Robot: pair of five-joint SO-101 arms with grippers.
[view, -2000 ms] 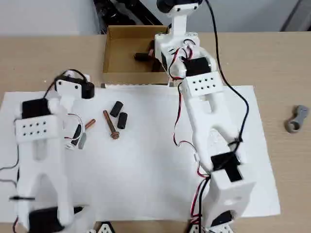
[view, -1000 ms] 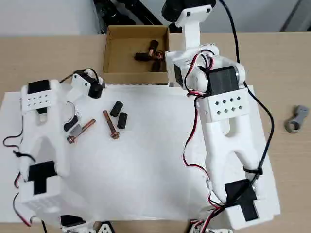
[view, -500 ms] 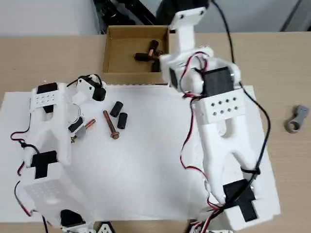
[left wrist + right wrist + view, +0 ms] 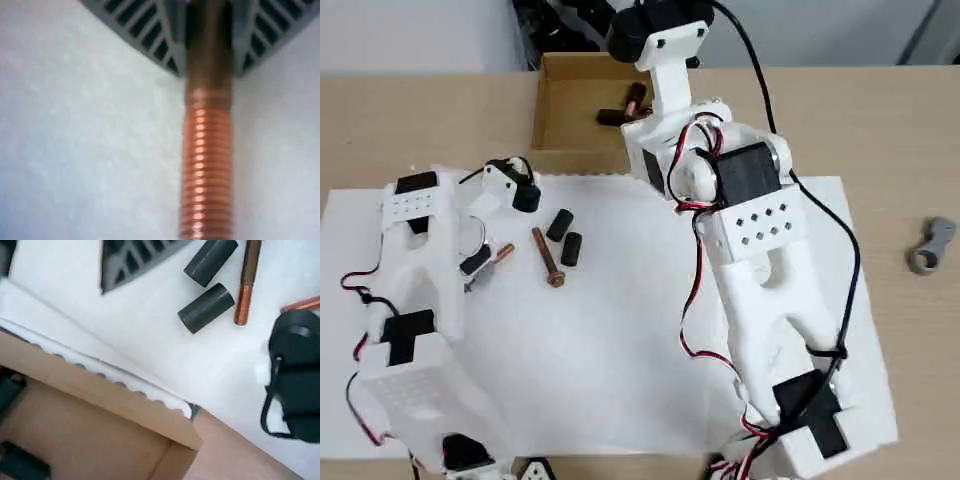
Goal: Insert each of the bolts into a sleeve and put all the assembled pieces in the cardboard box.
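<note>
**Left pincer clamps a bolt; box already holds pieces**

The left pincer (image 4: 480,264) is closed on a copper bolt (image 4: 207,150), low over the white paper sheet (image 4: 620,350) on the counter (image 4: 880,110); the bolt's threaded end sticks out past the grey jaws; just beside it a loose bolt (image 4: 547,257) lies flat on the sheet, with a black sleeve (image 4: 560,224) and a second sleeve (image 4: 571,248) close by on its far side, the two nearly touching; the cardboard box (image 4: 555,100) sits at the sheet's far edge with assembled pieces (image 4: 620,112) inside; the right pincer (image 4: 115,265) hangs by the box's near corner, and whether it is wide or narrow cannot be told; a grey part (image 4: 930,245) lies well apart on the bare counter.
</note>
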